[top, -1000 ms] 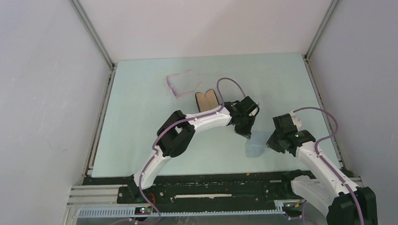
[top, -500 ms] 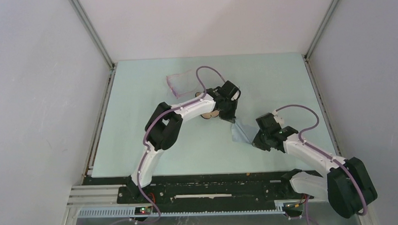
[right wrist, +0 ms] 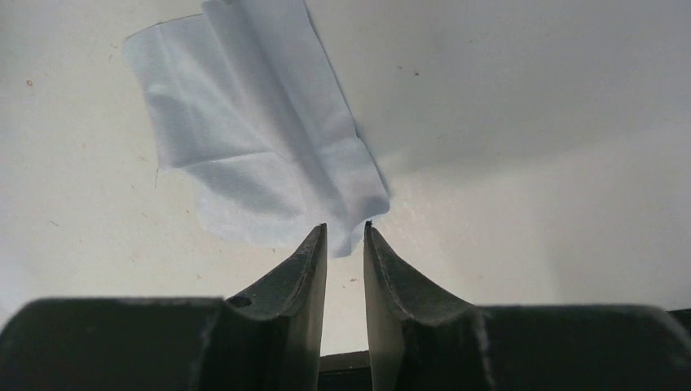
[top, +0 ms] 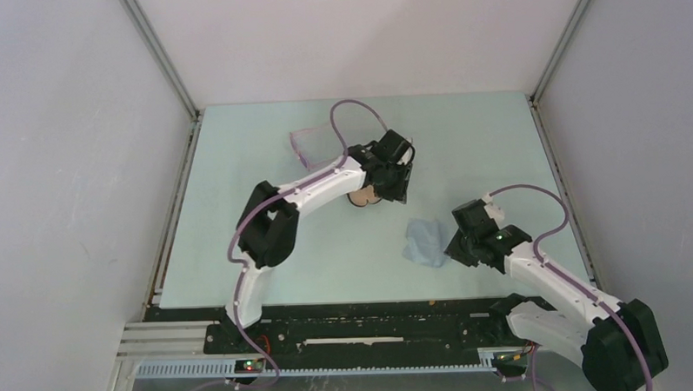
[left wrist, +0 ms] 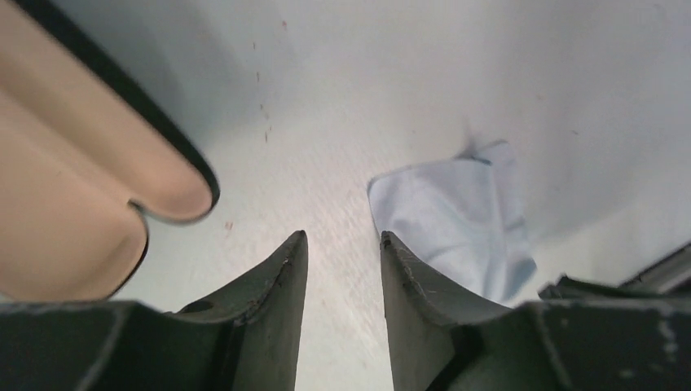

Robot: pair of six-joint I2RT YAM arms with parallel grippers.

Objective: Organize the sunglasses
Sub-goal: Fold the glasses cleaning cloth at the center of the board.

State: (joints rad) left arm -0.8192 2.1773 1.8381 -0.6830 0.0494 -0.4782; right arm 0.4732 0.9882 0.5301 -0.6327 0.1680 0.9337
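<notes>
Sunglasses (top: 309, 146) lie on the table (top: 240, 234), behind and left of the open case (top: 361, 196), with neither gripper on them.
The faint pink outline seems to run roughly left to right, crossed by the left arm's cable (top: 345, 117); which way its front points I cannot tell. The left gripper (top: 400, 178) hovers at the case's right side, its 2 jaws a little apart on nothing. Right of the case, nearer the bases, the blue-grey cloth (top: 423, 241) lies flat. The right gripper (top: 456, 244) sits just beside it, jaws narrowly apart at its corner.
</notes>
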